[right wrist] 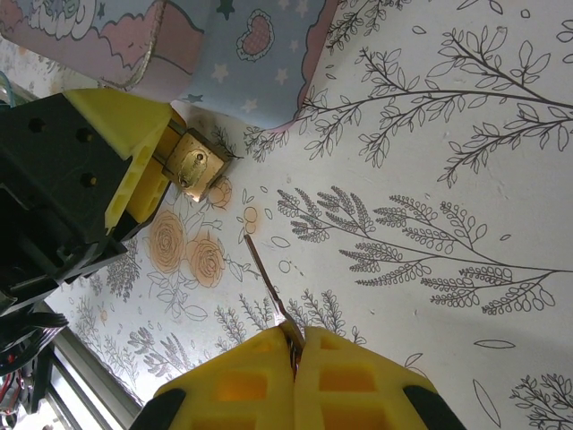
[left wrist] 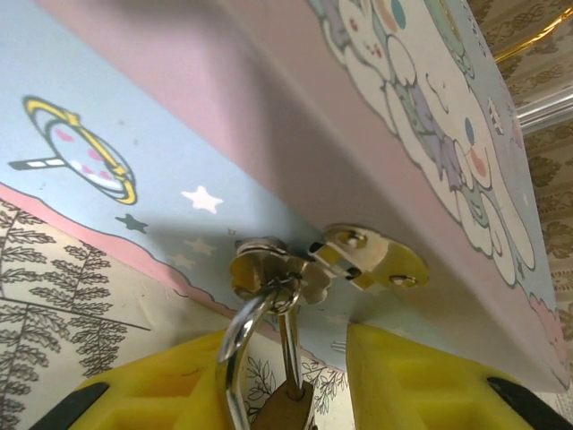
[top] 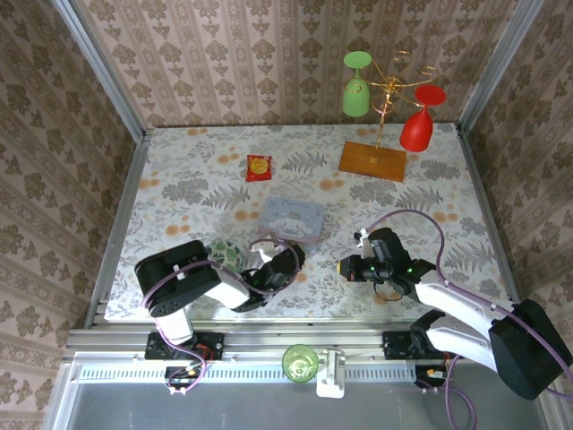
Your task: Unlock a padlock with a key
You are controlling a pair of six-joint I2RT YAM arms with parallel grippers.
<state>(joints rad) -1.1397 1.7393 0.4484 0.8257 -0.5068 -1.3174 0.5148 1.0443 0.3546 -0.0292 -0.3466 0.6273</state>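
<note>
While padlock [right wrist: 195,165] sits within loosely parted left gripper [left wrist: 286,345], right gripper [right wrist: 294,345] pinches key [right wrist: 266,281].

Below the hasp [left wrist: 358,260] of the tin [left wrist: 134,107] you see just the top of the padlock [left wrist: 286,412]. The picture's lower edge cuts off its body and the fingers [left wrist: 403,385] of the left gripper [left wrist: 286,345]. Near the tin's corner, the key [right wrist: 267,282] has its bow buried inside the right gripper [right wrist: 295,340], so only the blade shows. From above, what that gripper pinches right of the tin is too small to tell.
</note>
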